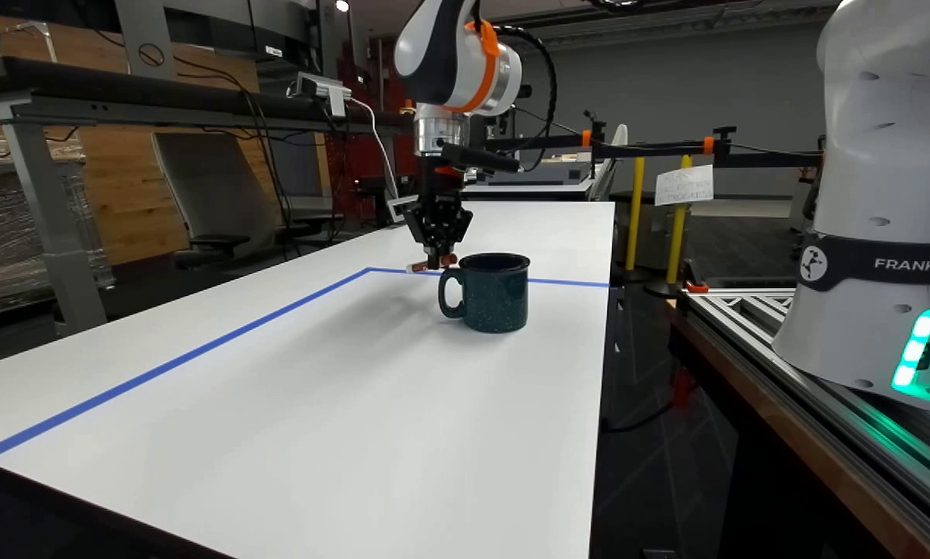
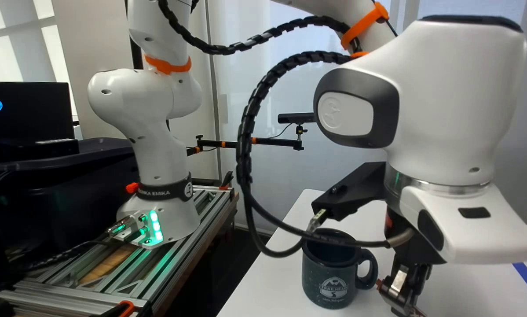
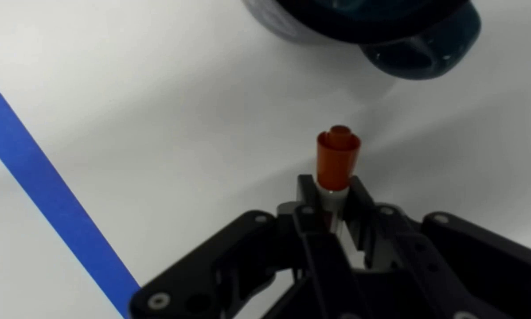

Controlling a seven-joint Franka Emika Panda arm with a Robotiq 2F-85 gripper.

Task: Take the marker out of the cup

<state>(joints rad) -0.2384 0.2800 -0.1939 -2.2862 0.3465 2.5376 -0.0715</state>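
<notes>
The cup [image 1: 497,299] is a dark teal speckled mug with a loop handle, standing upright on the white table. It also shows in an exterior view [image 2: 318,279] with a printed logo, and partly at the top of the wrist view [image 3: 418,57]. My gripper [image 3: 329,188] is shut on the marker [image 3: 336,164], which has an orange-red end and a white body. In an exterior view my gripper [image 1: 438,260] holds the marker [image 1: 419,268] roughly level, beside the cup's handle and outside the cup. The marker is above the table. Most of it is hidden by the fingers in an exterior view [image 2: 380,285].
Blue tape lines [image 1: 201,349] run along the white table [image 1: 341,435]; a tape strip also shows in the wrist view [image 3: 48,186]. The robot base [image 1: 861,326] stands on a metal-framed bench beside the table. A cable loop hangs from the arm over the cup in an exterior view [image 2: 263,246].
</notes>
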